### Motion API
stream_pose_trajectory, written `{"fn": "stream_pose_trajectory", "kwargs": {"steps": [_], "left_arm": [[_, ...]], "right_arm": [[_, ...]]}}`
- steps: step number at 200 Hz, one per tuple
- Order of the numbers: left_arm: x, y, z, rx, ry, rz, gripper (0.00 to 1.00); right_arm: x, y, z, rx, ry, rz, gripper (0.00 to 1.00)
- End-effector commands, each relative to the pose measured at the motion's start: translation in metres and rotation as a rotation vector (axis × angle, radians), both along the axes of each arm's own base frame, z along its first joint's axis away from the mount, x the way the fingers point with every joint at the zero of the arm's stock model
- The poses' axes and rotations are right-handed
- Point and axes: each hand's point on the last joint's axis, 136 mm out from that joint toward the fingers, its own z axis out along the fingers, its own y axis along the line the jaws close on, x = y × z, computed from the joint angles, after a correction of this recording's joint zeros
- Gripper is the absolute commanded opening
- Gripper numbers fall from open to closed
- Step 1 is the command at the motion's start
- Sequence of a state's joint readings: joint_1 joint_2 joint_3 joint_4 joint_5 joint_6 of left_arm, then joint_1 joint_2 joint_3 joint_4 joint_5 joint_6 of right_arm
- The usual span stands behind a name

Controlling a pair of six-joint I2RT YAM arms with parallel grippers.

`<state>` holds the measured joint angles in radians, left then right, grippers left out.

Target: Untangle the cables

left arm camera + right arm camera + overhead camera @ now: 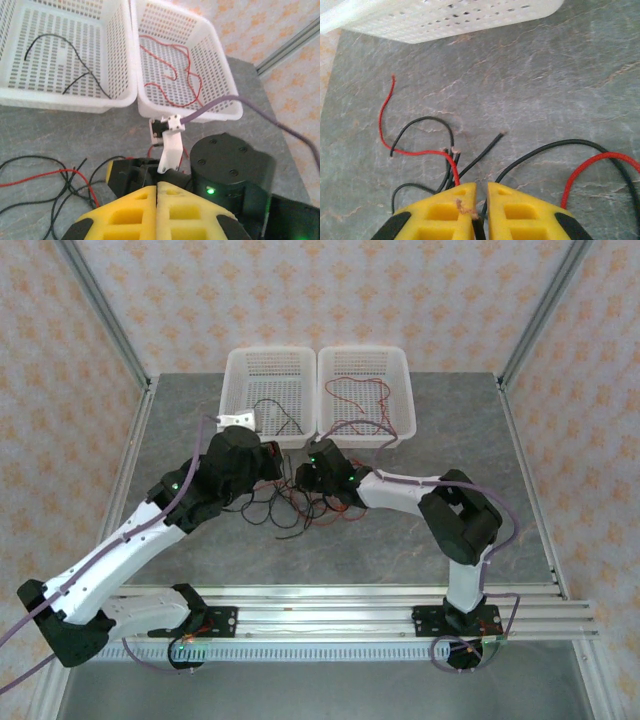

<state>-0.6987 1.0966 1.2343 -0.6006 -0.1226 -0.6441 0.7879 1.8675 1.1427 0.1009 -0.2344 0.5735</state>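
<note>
The right fingers (481,194) are clamping, almost together, on a single black cable among the red and black cables (290,504) that are lying tangled on the grey table (545,75) between the two arms. The left fingers (156,189) are pressing flat together with nothing showing between them, to the left of the right gripper. Loose strands are spreading over the table to the left fingers' left. Farther back, two white baskets are sitting side by side: the left basket (65,102) is holding a black cable (82,62), and the right basket (212,55) red cable (187,65).
</note>
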Motion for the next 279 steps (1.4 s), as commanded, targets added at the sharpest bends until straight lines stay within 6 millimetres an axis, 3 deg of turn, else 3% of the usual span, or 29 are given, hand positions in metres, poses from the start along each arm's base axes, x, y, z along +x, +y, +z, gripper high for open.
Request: {"fn": "stream_pose_trajectory", "kwargs": {"steps": [1, 54, 86, 101, 121, 131, 150, 176, 201, 244, 279], "left_arm": [[-0.005, 0.013, 0.031, 0.019, -0.066, 0.023, 0.00], [-0.001, 0.020, 0.069, 0.047, -0.138, 0.043, 0.00], [0.001, 0.020, 0.056, 0.064, -0.115, 0.053, 0.00], [0.001, 0.020, 0.034, 0.078, -0.076, 0.061, 0.11], [0.000, 0.025, -0.006, 0.088, -0.002, 0.105, 0.37], [-0.001, 0.030, -0.032, 0.103, 0.041, 0.137, 0.51], [0.000, 0.041, -0.086, 0.116, 0.142, 0.195, 0.62], [0.005, 0.056, -0.156, 0.087, 0.258, 0.251, 0.61], [0.005, 0.062, -0.202, 0.088, 0.334, 0.271, 0.57], [0.013, 0.067, -0.239, 0.148, 0.387, 0.300, 0.51], [0.027, 0.072, -0.251, 0.159, 0.394, 0.323, 0.45]], "right_arm": [[0.007, -0.018, -0.019, -0.017, 0.023, -0.093, 0.14], [-0.003, -0.029, -0.043, -0.028, 0.068, -0.118, 0.15], [-0.001, -0.030, -0.037, -0.019, 0.059, -0.123, 0.15], [0.001, -0.030, -0.028, -0.002, 0.049, -0.129, 0.14], [0.004, -0.029, -0.008, 0.043, 0.029, -0.132, 0.14], [0.004, -0.028, 0.004, 0.064, 0.014, -0.131, 0.14], [0.006, -0.028, 0.023, 0.090, -0.007, -0.132, 0.14], [0.003, -0.028, 0.032, 0.099, -0.007, -0.126, 0.17], [0.001, -0.032, 0.032, 0.095, -0.001, -0.130, 0.27], [-0.001, -0.037, 0.032, 0.080, 0.000, -0.139, 0.36], [-0.004, -0.041, 0.038, 0.081, -0.012, -0.139, 0.36]]}}
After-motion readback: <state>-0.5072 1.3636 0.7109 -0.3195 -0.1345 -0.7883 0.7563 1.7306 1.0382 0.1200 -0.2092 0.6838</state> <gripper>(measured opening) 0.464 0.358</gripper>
